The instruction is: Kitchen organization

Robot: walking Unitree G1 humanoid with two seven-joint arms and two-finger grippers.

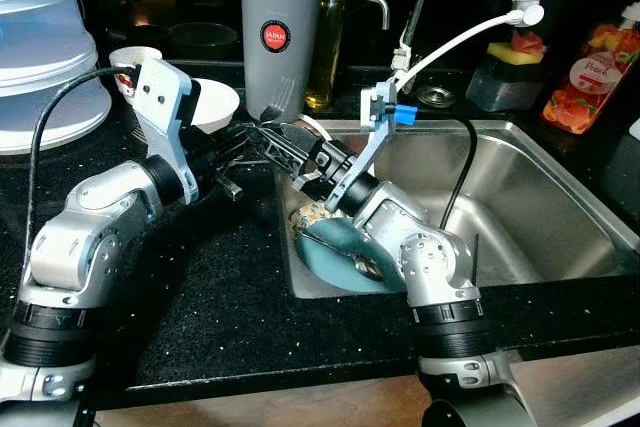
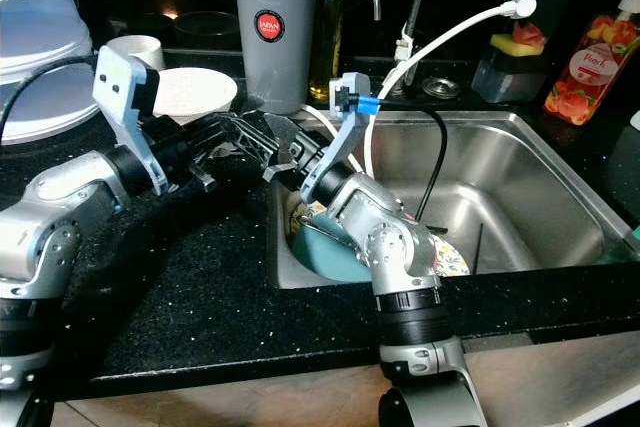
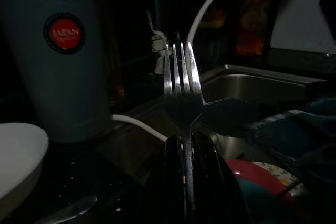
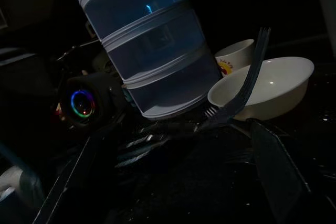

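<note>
Left wrist view shows the fork (image 3: 181, 85) standing upright, its handle pinched between the left hand's (image 1: 252, 137) closed fingers, over the table edge by the sink (image 1: 560, 197). Right hand (image 1: 290, 162) sits just beside it, fingers spread around the fork. A handover looks underway; if the left lets go too soon, I reckon the fork drops onto the counter or the sink's edge.

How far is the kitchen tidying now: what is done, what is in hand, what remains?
Done: little that I can tell; a white bowl and a cup stand on the counter. In hand: the left gripper is shut on a fork, held upright at the sink's left edge, with the right gripper beside it. Left: a teal plate, a spoon and patterned dishes in the sink.
</note>
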